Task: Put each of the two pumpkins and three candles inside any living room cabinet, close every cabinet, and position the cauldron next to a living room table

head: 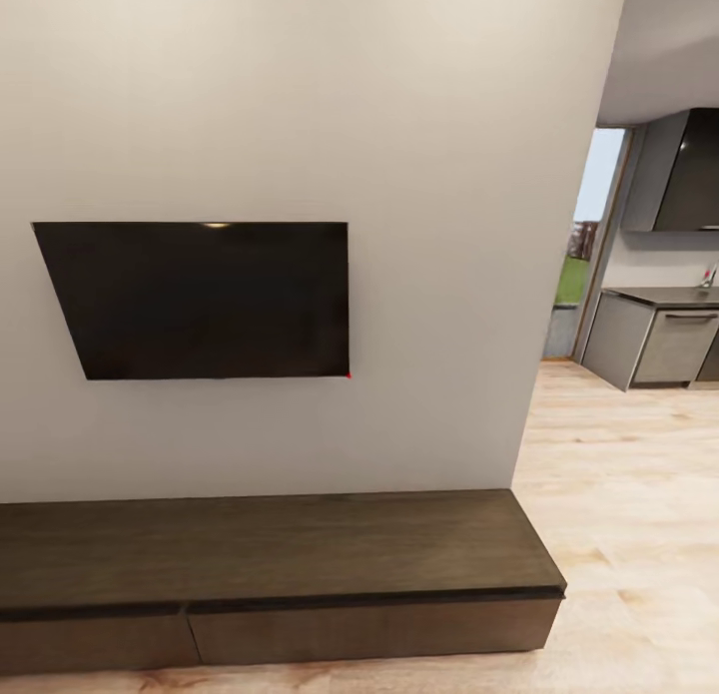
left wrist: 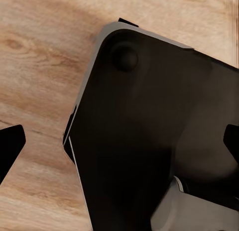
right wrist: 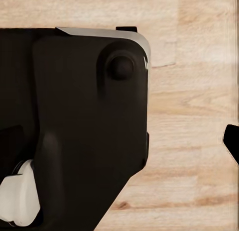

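Down at the wrists first: the left gripper (left wrist: 119,141) hangs over pale wood-plank floor (left wrist: 35,66), one dark fingertip at each side of its view, so the jaws stand wide with nothing between them. Beneath it sits the robot's own black base plate (left wrist: 149,141), rounded at the corner. Over on the right wrist, the same black base (right wrist: 74,116) and light planks (right wrist: 194,116); one dark fingertip (right wrist: 231,141) peeks in at each edge, so the right jaws stand wide too.

Up to the head view now, and nearest is the long, low, dark brown wooden cabinet (head: 270,554), running along the foot of the wall, its flat drawer fronts shut, its right end stopping at the wall's corner. Above it, a flat black rectangular television (head: 200,300) is mounted on the white wall (head: 419,125). Farther off to the right, past the corner, light wood flooring (head: 629,474) leads to grey kitchen cupboards (head: 659,345) under a dark counter, with a bright doorway (head: 589,235) beside them.
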Motion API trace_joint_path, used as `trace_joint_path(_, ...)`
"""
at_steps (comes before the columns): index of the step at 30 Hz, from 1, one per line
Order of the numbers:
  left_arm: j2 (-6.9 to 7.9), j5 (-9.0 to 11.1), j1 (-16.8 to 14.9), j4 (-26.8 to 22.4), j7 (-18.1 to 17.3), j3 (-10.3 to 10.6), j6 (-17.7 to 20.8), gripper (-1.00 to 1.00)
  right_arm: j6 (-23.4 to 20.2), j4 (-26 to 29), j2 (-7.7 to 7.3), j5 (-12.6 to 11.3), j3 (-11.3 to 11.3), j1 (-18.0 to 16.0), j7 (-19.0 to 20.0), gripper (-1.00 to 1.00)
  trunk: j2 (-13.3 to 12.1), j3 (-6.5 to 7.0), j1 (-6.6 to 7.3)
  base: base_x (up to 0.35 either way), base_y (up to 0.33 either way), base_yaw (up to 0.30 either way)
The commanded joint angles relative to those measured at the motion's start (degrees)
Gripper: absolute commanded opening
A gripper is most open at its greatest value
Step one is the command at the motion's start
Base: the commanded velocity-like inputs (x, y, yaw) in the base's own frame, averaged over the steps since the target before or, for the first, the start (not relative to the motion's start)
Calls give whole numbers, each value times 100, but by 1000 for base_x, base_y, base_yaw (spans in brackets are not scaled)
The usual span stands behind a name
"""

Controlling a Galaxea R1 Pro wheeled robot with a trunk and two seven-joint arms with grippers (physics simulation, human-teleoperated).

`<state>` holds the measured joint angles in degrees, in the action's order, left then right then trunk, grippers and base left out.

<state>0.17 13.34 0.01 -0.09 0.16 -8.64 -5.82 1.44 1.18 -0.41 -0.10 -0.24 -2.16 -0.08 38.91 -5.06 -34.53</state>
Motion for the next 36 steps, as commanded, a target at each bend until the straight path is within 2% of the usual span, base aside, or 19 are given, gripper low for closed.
trace_joint_path(1,0,-7,-1,0,2,-45,-16,100,12,-10,-1,-4,0,-4,-1,100,5,-8,-3,188,-138,0)
trace_joint_path(8,-2,-7,-1,-8,2,-50,-16,100,6,-21,-3,-8,-2,-4,7,100,5,-8,-3,71,-52,0)
trace_joint_path(11,89,1,3,-58,-59,-33,-37,100,-11,17,24,45,34,5,19,100,5,-8,-3,0,0,0)
trace_joint_path(18,99,11,25,-71,10,-96,10,100,13,75,22,71,39,-4,60,100,5,-8,-3,0,0,0)
trace_joint_path(22,228,18,25,-70,-5,-106,10,100,16,75,34,71,29,-50,53,100,5,-8,-3,0,0,0)
trace_joint_path(36,247,11,25,-166,-7,-97,10,100,20,83,33,66,18,-65,44,100,5,-8,-3,0,0,0)
